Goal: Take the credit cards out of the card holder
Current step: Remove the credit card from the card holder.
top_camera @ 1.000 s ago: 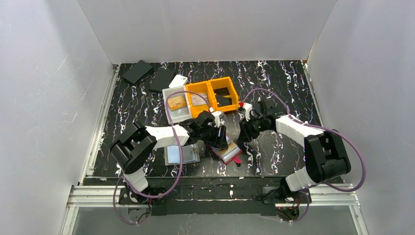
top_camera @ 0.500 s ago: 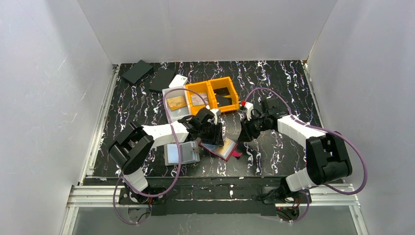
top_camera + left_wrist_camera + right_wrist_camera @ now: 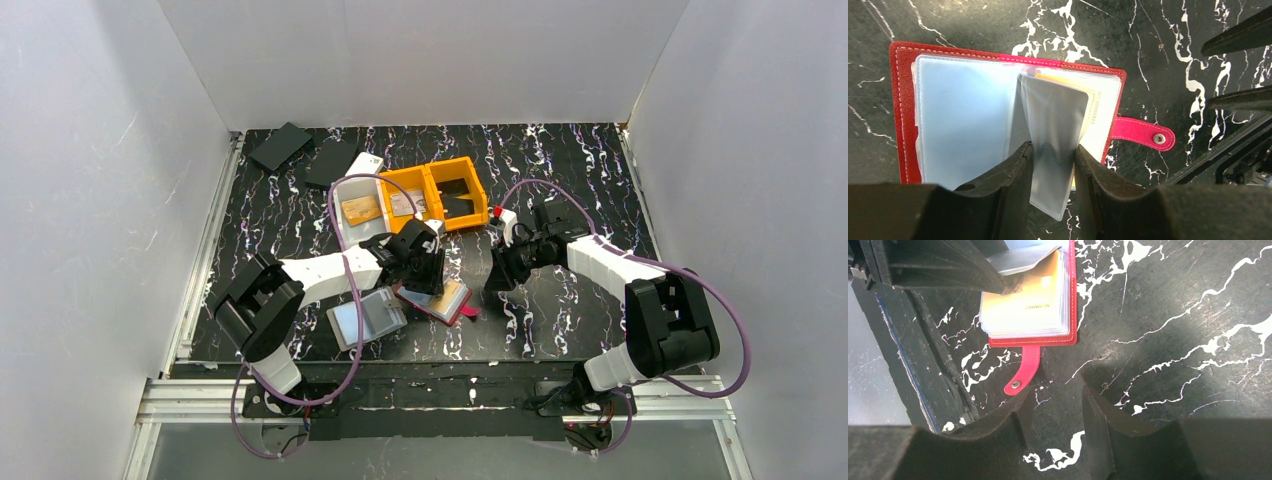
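One sleeve (image 3: 1053, 120) stands up from the open holder (image 3: 902, 100), which lies flat on the table (image 3: 1168, 50) between both arms. We clamp it in the left gripper (image 3: 1053, 149); the right gripper (image 3: 1054, 399) hangs apart, empty, nearby. We should grip lightly, lest the holder lift.

the left hand (image 3: 1053, 156) pinches a clear sleeve (image 3: 1055, 112) standing up from the open red card holder (image 3: 955, 107) on the table (image 3: 973, 25).
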Controlling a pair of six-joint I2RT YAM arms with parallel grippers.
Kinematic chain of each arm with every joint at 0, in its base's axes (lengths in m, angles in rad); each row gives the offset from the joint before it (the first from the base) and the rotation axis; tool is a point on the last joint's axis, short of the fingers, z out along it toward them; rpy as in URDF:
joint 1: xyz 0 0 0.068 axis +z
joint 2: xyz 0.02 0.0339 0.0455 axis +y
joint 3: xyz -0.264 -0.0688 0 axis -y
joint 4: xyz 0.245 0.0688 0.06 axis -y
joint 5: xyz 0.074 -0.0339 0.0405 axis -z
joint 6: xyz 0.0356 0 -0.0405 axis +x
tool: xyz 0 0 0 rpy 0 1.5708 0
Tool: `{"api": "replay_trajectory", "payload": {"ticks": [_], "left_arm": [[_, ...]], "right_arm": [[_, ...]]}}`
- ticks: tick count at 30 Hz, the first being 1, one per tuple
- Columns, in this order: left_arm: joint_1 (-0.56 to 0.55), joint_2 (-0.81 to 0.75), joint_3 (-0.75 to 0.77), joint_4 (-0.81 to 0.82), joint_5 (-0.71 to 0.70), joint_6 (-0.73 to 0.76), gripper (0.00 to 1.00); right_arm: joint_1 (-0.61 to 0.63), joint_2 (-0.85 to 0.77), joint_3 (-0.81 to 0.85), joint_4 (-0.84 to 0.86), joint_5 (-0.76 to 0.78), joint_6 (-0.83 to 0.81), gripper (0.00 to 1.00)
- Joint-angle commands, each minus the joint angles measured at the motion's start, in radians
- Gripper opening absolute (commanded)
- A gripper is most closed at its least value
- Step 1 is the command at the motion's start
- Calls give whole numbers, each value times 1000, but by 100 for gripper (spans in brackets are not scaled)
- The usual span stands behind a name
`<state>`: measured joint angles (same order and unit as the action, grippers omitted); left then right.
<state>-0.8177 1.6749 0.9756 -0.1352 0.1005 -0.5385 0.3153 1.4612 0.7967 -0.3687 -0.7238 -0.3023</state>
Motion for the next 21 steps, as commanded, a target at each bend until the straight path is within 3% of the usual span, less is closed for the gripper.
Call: {"api": "replay_trajectory", "payload": {"ticks": [1, 15, 21], "left_arm": [[8, -45, 9, -135, -104, 32, 15], [7, -93, 21, -201, -211, 69, 36], [7, -95, 33, -225, -247, 86, 36]], "right_arm": [[-2, -4, 30, -19, -43, -20, 49], [-1, 3, 32, -27, -55, -24, 50], [-1, 7, 33, -29, -61, -28, 50]]}}
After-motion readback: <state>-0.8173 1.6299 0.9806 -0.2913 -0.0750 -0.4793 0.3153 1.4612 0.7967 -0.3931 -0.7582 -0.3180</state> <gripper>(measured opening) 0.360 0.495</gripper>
